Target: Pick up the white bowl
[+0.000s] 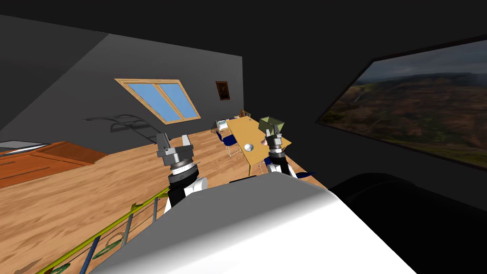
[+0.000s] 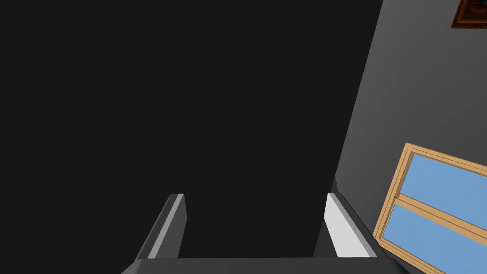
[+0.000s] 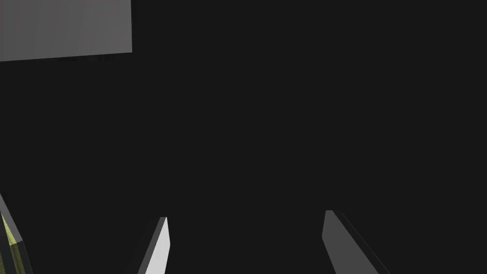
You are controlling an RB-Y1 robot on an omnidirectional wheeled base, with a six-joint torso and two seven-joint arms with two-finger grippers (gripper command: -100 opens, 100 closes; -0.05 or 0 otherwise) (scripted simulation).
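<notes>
The bowl point(image 1: 248, 147), drawn pale grey-white, sits far off on a long wooden table point(image 1: 240, 129), near its close end. My left gripper point(image 1: 173, 141) is raised in front of my chest, well short of the table; its fingers stand open with nothing between them, as the left wrist view confirms for this gripper point(image 2: 254, 209). My right gripper point(image 1: 272, 133) is held up to the right of the bowl in the head view. In the right wrist view this gripper point(image 3: 245, 233) is open and holds nothing. An olive-green box shape point(image 1: 271, 124) shows just above it.
Blue chairs point(image 1: 229, 140) stand along the table's left side, and a small pink thing point(image 1: 263, 141) lies by the bowl. A yellow-green railing point(image 1: 100, 235) runs at lower left, a wooden cabinet point(image 1: 43, 161) at far left. Wooden floor stretches to the table.
</notes>
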